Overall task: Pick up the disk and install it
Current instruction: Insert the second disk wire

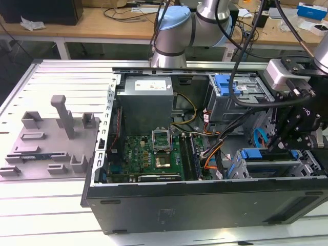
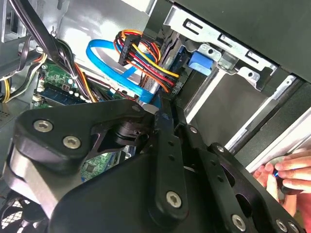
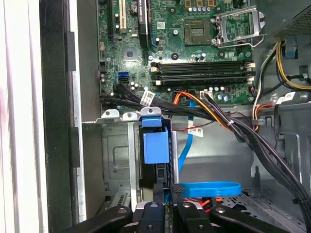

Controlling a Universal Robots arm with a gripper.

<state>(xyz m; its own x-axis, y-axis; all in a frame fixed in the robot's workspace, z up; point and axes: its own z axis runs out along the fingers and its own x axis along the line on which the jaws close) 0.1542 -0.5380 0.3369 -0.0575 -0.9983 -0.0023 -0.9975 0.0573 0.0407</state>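
Disk (image 3: 156,145) sits in drive cage (image 3: 114,155) (gripper (image 3: 167,196) clamped).

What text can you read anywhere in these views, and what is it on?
"IQ" can be read on the black gripper, exterior view.
Power supply label, exterior view: print too small to read.
White cable tags, first wrist view: blurred.
Motherboard markings, first wrist view: too small to read.

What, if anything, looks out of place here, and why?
A hand shows beyond the case, well away from the gripper; in a robot's camera view, it looks out of place. The processor socket also stands uncovered, its retaining frame flipped open.
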